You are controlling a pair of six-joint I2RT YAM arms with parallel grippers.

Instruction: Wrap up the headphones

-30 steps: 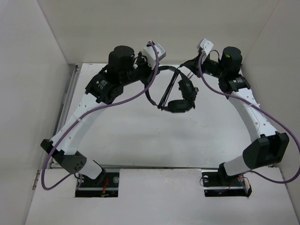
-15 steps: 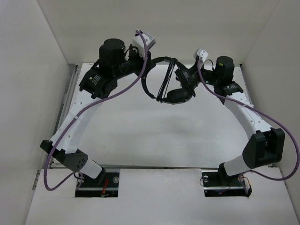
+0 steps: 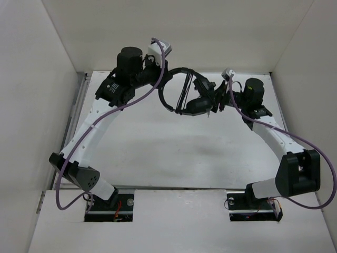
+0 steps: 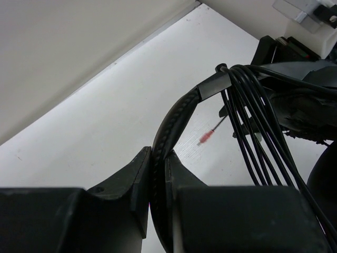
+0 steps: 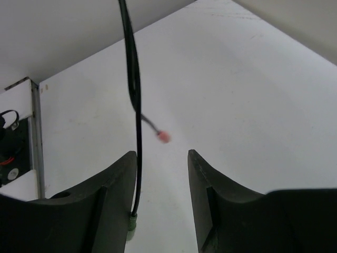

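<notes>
White worktop [image 3: 158,153] boxed in by pale walls [image 3: 58,47], both arms reaching toward its far edge. Held up near the middle of that far edge, between the two grippers: the headphones [image 3: 185,97].

From above, only a dark tangle. Thin headband [image 3: 167,74] arcing toward the far left corner, an earcup [image 3: 197,105] on the right, several strands of cable [image 3: 184,92] strung straight across the arc. Grip of the left gripper [image 3: 162,81] and of the right gripper [image 3: 213,104] not readable there.

Plain in the left wrist view: left gripper [image 4: 157,158] clamped on the headband [image 4: 176,113], its fingers [image 4: 138,176] pressed to either side. Cable loops [image 4: 253,132] bunched over the band's top. Blurred red plug [image 4: 206,138] dangling beyond.

Plain only in the right wrist view: right gripper [image 5: 162,155] with jaws apart, gripping nothing. One strand of cable [image 5: 134,79] hanging just beside one finger [image 5: 113,182], ending low in a green plug [image 5: 130,222]. Red plug [image 5: 164,137] loose between the fingers, above the worktop.
</notes>
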